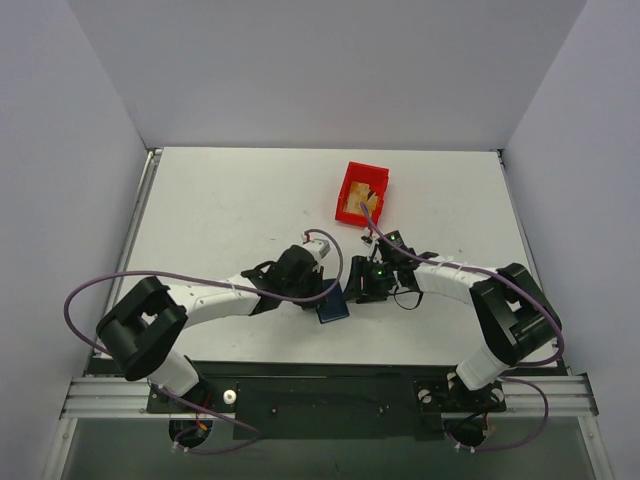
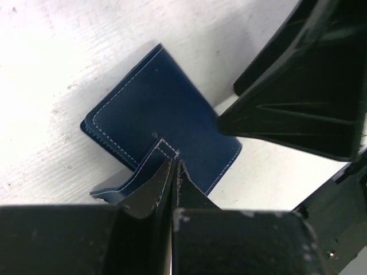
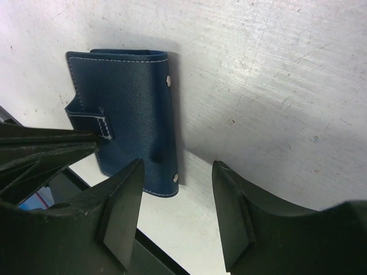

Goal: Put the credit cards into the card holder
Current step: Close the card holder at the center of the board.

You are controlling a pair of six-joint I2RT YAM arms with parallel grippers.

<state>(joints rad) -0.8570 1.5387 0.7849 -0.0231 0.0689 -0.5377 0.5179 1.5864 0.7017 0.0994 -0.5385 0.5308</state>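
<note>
The card holder (image 1: 334, 308), a closed navy-blue wallet with white stitching, lies on the table near the front edge between both arms. It also shows in the left wrist view (image 2: 166, 109) and in the right wrist view (image 3: 132, 97). My left gripper (image 2: 174, 165) is shut, its tips pinched on the end of the wallet's closing strap (image 2: 166, 149). My right gripper (image 3: 178, 172) is open and empty, its jaws hovering over the wallet's snap-button edge. Something tan (image 1: 352, 208), apparently the credit cards, lies inside the red bin.
The red plastic bin (image 1: 368, 172) stands at the back right of centre, beyond the right gripper (image 1: 364, 284). The left gripper (image 1: 322, 296) and the right gripper are very close together over the wallet. The table's dark front edge runs about a wallet's length in front of the wallet.
</note>
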